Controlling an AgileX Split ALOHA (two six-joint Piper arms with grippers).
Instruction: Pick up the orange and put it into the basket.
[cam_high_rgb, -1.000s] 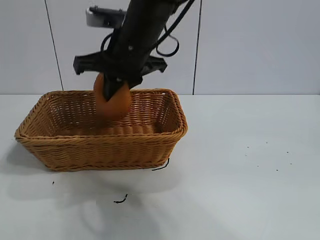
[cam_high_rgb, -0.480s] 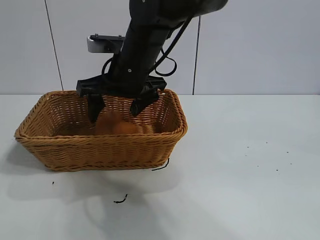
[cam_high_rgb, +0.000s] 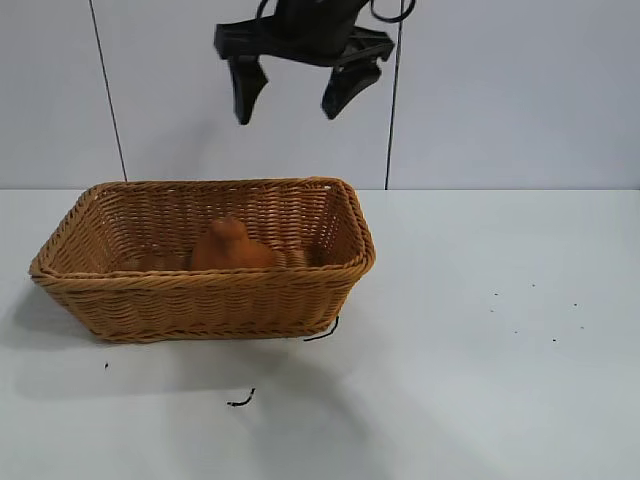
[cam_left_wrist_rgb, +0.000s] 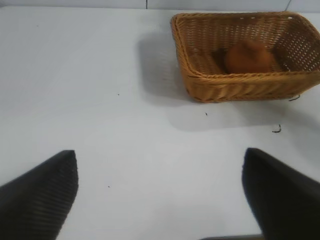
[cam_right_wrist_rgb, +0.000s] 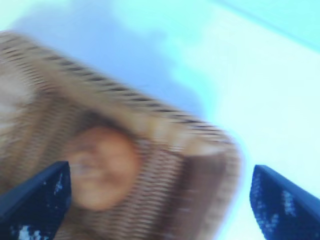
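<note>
The white counter is wide and bare on its right half, with only some small dark specks lying in front of the basket. The basket stands on the left part of the counter, near the back wall, with free room on its front side and its right side. Its rim is whole and flares outward.

High above the basket hangs the right pincer, pointing down, its two dark fingers spread wide apart and holding nothing. Clear air lies between it and the basket rim. In the right wrist view the pincer looks down on the basket.

The left pincer shows only in its own wrist view, well apart from the basket, over bare counter, fingers wide open and empty.

The orange lies inside the basket, about the middle, knob up, below the rim.
</note>
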